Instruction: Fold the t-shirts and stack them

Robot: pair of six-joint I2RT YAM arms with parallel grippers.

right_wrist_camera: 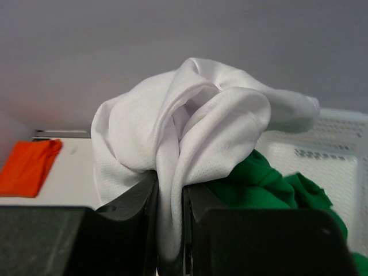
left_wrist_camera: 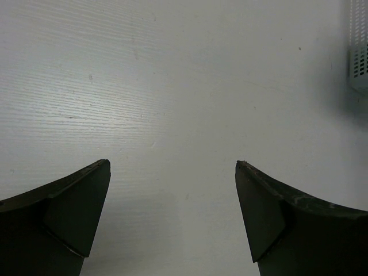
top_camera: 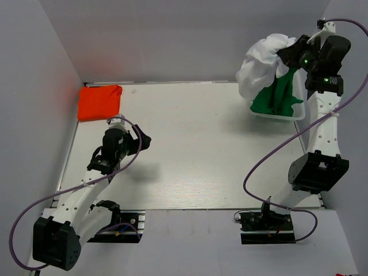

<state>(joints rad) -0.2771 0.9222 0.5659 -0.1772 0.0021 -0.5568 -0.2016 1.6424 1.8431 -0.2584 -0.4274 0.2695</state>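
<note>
The bright orange-red t-shirt lies folded at the table's far left; it also shows in the right wrist view. The deep green t-shirt lies crumpled in the white mesh basket at the far right. My right gripper is shut on a white cloth garment and holds it bunched in the air above the basket. In the right wrist view the white cloth is pinched in my right gripper, with the green t-shirt behind. My left gripper is open and empty over bare table.
The basket's corner shows at the upper right of the left wrist view, and its wall shows in the right wrist view. Grey walls enclose the table on the left, back and right. Purple cables loop beside both arms.
</note>
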